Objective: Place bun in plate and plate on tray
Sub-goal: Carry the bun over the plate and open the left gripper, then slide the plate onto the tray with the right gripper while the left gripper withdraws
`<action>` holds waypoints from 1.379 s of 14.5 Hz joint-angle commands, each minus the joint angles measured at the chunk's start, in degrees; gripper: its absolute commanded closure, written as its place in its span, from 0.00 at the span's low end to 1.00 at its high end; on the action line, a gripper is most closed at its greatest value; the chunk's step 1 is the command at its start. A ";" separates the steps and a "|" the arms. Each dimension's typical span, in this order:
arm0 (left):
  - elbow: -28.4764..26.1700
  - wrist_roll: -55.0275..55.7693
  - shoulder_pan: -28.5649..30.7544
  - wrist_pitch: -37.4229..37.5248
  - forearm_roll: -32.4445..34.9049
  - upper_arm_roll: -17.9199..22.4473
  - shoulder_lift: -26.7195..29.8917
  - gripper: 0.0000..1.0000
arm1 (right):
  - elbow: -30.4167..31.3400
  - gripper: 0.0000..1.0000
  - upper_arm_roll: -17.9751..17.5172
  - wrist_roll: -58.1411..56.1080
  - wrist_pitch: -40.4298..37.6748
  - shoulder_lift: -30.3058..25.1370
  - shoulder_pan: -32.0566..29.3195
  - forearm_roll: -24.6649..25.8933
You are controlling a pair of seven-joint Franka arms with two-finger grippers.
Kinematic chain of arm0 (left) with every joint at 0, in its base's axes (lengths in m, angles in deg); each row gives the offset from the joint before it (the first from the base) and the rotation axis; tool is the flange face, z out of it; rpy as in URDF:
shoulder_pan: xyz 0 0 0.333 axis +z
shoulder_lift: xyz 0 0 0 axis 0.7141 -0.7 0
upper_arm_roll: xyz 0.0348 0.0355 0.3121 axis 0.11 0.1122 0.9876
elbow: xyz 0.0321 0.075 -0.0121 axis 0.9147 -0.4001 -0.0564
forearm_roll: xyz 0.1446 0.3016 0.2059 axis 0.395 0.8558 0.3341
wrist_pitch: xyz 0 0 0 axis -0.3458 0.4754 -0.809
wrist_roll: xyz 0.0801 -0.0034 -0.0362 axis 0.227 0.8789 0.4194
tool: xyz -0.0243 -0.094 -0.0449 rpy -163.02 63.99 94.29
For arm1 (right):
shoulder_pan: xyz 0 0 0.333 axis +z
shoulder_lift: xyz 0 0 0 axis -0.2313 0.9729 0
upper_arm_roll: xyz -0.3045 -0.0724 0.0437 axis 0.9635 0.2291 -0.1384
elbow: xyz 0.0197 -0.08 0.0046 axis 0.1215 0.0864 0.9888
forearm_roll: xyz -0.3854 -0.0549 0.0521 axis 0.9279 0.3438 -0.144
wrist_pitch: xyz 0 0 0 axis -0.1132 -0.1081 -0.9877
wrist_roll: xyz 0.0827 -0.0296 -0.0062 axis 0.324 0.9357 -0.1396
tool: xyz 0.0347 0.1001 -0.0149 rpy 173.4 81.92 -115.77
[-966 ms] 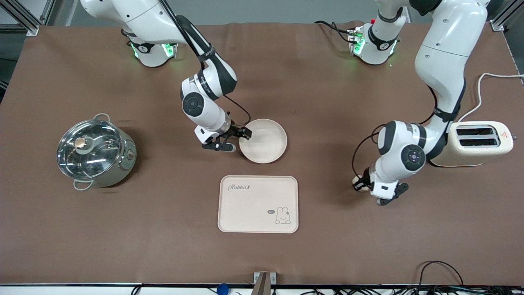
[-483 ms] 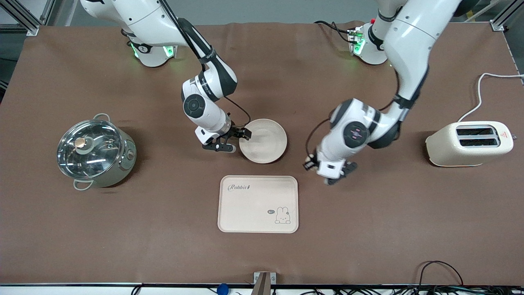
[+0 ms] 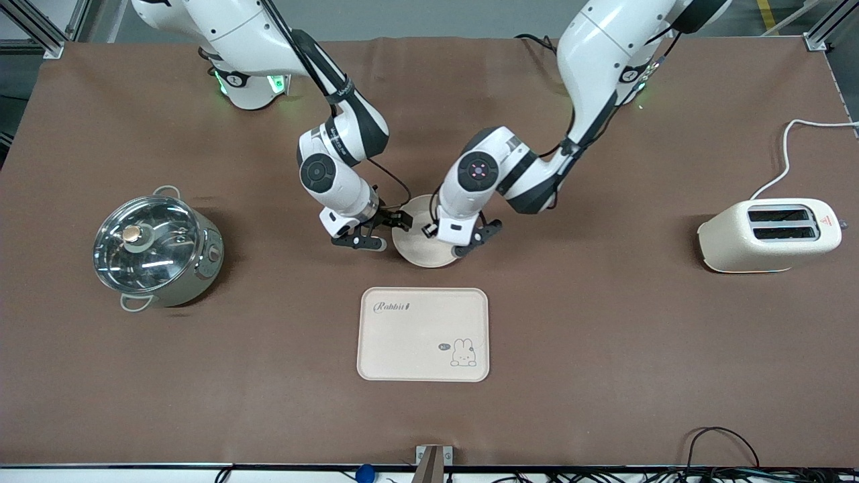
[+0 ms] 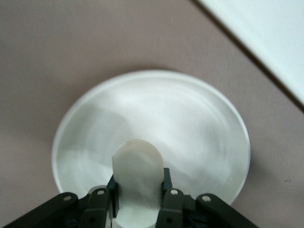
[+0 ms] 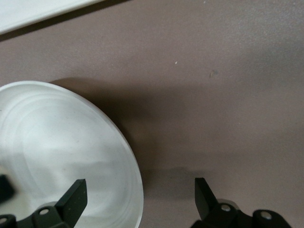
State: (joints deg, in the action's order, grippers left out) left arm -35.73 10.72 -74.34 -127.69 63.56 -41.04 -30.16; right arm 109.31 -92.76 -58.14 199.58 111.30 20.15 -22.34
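Note:
The bun [image 4: 137, 166] is a small cream-white lump gripped between the fingers of my left gripper [image 4: 138, 183], which is shut on it. My left gripper [image 3: 429, 231] holds it just above the inside of the round cream plate [image 4: 190, 109]. In the front view my left hand covers much of the plate [image 3: 419, 253] and hides the bun. My right gripper [image 3: 389, 229] is open and straddles the plate's rim on the side toward the right arm's end. In the right wrist view the gripper [image 5: 137, 194] has one finger over the plate [image 5: 57, 137] and the other over the table. The Rabbit tray [image 3: 423, 334] lies nearer the front camera than the plate.
A steel pot with a glass lid [image 3: 154, 251] stands toward the right arm's end of the table. A cream toaster [image 3: 772, 235] with a white cable stands toward the left arm's end. The brown table cover [image 3: 604, 349] surrounds the tray.
My left arm has swung from near the toaster across to over the plate, carrying the bun. My right gripper has stayed at the plate's rim.

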 commanded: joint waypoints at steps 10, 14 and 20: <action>2.46 1.82 3.35 0.85 4.71 0.84 3.06 0.00 | -1.24 0.46 0.43 -0.38 3.46 2.48 1.54 -1.11; 4.83 1.38 10.56 9.28 10.32 0.84 10.79 0.00 | -1.15 0.89 0.43 -0.38 3.38 2.48 1.28 -1.11; 12.47 -15.03 19.70 29.93 13.77 0.58 18.18 0.00 | -0.80 1.00 0.35 -1.53 2.76 -0.23 1.02 -0.67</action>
State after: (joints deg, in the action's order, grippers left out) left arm -25.28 -0.50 -56.49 -103.50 76.16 -40.12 -13.87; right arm 107.72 -92.63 -59.24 203.07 113.45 21.26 -22.34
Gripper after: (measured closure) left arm 0.000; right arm 0.943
